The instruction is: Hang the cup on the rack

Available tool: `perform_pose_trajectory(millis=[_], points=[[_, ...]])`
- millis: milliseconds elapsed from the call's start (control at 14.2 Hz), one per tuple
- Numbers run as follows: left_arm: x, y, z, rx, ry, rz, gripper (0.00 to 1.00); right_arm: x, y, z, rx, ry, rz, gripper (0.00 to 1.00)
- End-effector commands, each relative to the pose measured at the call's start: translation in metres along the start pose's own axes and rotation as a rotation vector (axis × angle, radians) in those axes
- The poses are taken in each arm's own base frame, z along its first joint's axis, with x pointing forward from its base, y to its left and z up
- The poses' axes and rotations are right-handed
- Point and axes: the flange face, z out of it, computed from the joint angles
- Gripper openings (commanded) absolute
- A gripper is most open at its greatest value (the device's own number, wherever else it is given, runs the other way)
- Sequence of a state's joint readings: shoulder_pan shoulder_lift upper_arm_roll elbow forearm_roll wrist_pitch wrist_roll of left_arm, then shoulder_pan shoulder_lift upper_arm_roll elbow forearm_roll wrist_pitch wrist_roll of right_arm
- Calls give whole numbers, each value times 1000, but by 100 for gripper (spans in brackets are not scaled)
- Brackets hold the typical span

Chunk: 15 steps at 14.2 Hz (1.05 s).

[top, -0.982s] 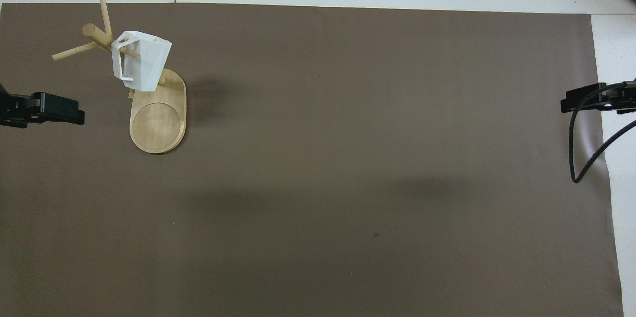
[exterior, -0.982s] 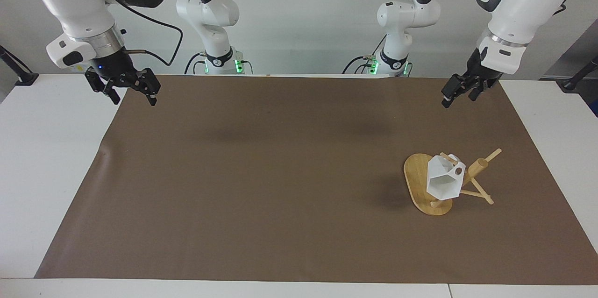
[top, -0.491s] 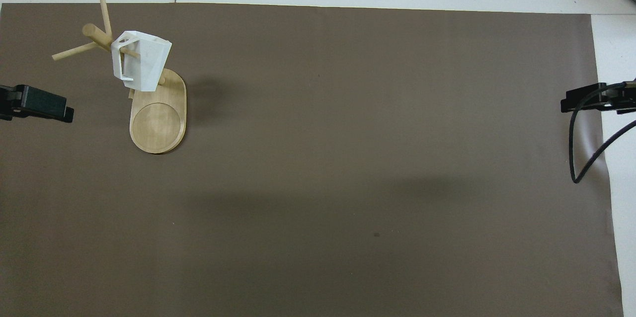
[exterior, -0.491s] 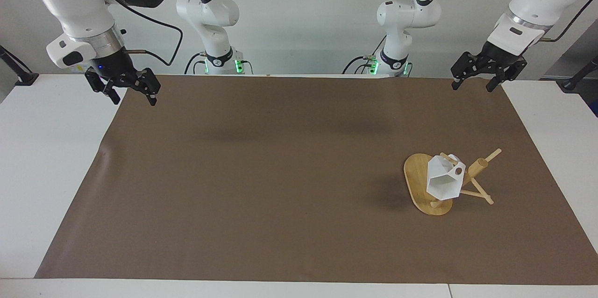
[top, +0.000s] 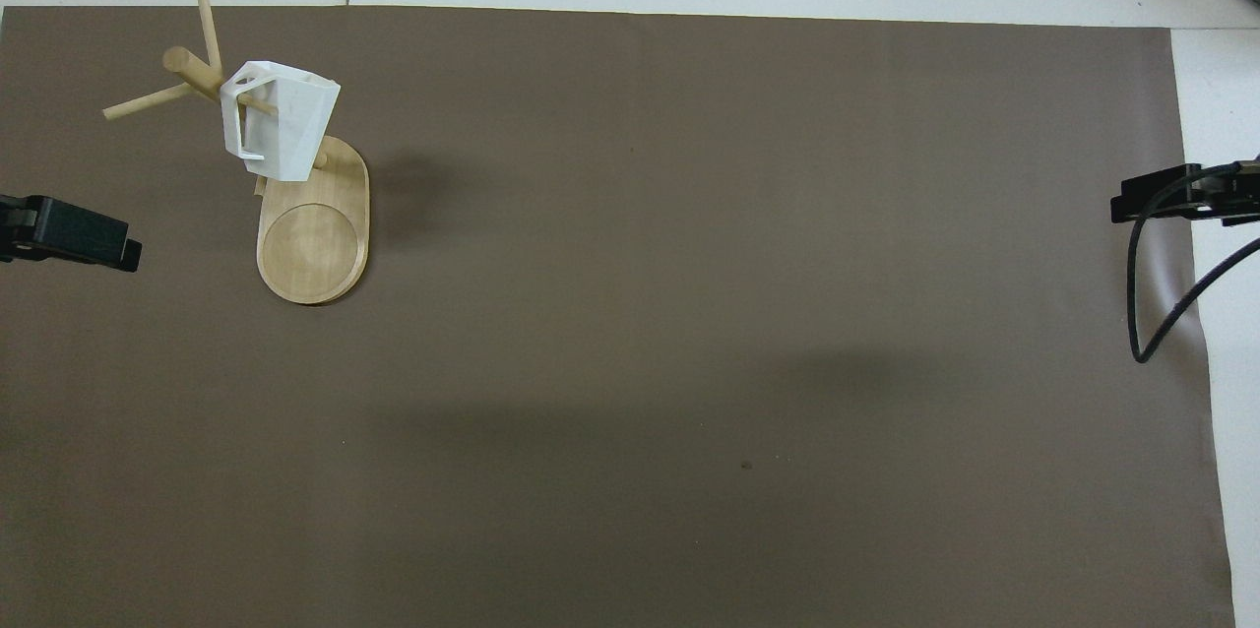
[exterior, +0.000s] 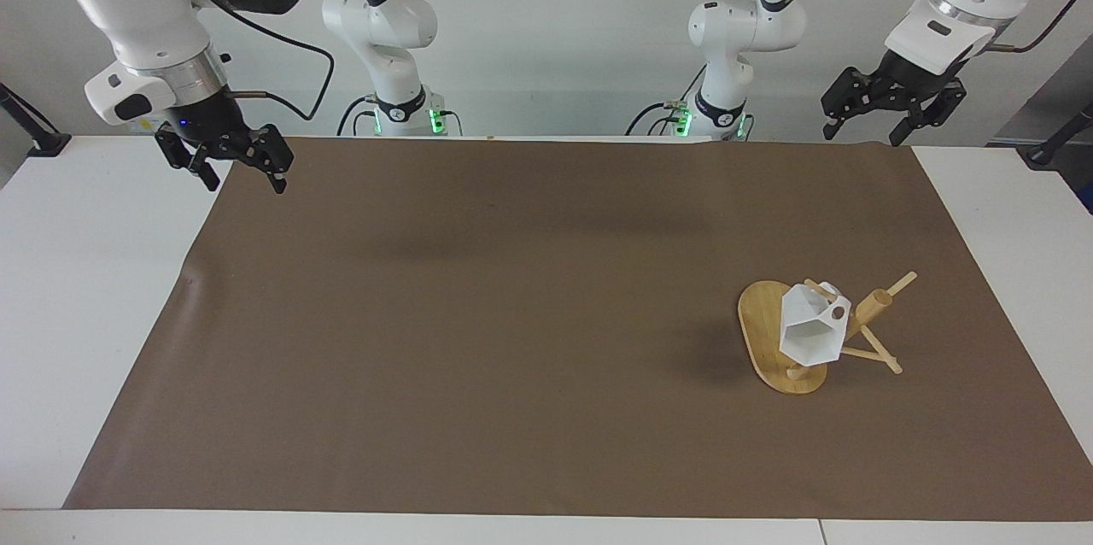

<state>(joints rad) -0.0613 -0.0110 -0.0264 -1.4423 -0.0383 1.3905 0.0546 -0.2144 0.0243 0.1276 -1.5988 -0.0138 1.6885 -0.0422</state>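
Note:
The white faceted cup (exterior: 809,331) hangs by its handle on a peg of the bamboo rack (exterior: 762,325), which stands on the mat toward the left arm's end of the table. In the overhead view the cup (top: 283,126) sits over the rack's post, with the oval base (top: 313,249) bare nearer to the robots. My left gripper (exterior: 862,133) is open and empty, raised over the mat's edge at the robots' end, well apart from the rack; it also shows in the overhead view (top: 126,252). My right gripper (exterior: 245,181) is open and empty and waits over the mat's corner at the right arm's end.
A brown mat (exterior: 512,314) covers most of the white table (exterior: 77,289). A black cable (top: 1147,303) hangs from the right arm by the right gripper (top: 1122,207). Two more arm bases stand at the robots' edge of the table.
My left gripper has lifted and drawn back toward the robots' end, away from the rack, and turned so that both fingers show spread. The cup, the rack and the right arm have not moved.

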Motion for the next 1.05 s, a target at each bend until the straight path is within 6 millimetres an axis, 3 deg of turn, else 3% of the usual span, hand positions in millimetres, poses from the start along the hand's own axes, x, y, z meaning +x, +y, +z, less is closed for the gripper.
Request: perform_pose_trajectory(millis=[0, 982], points=[[-13, 0, 7, 30, -44, 17, 100, -5, -1, -1, 3, -3, 11, 100], [-16, -4, 14, 28, -19, 8, 100, -5, 3, -1, 4, -4, 17, 100]])
